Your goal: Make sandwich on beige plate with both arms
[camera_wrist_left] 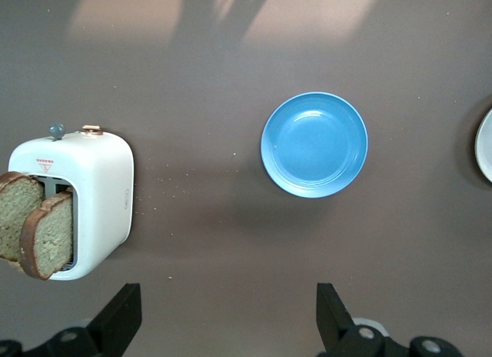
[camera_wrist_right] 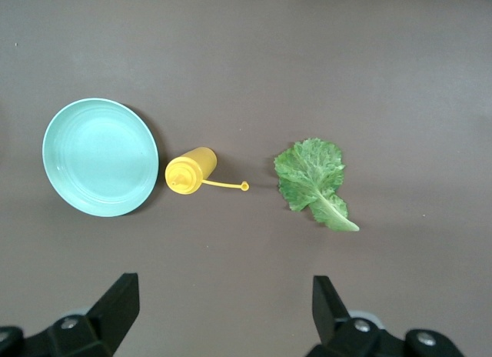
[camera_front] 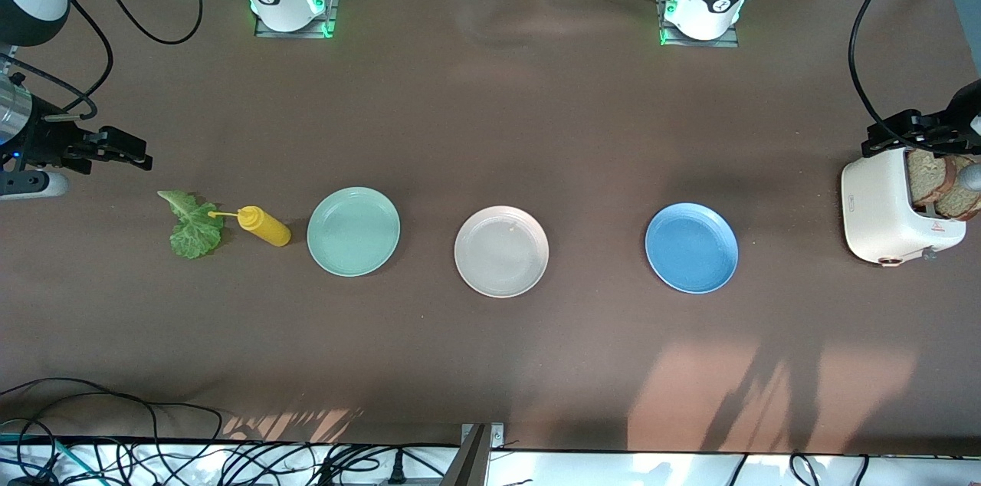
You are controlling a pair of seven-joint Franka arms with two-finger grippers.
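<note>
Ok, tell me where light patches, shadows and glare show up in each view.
Front view: warm sunlit patches with streaky shadows on the table near the camera; bright glare strip along that edge. Left wrist view: similar pale patches on the table, soft shadow beside the blue plate. Right wrist view: even light, faint shadows by the mint-green plate and lettuce leaf.

My workspace: a brown table, sunlight patches toward five o'clock, tangled black cables along its six-o'clock edge over a white floor.
</note>
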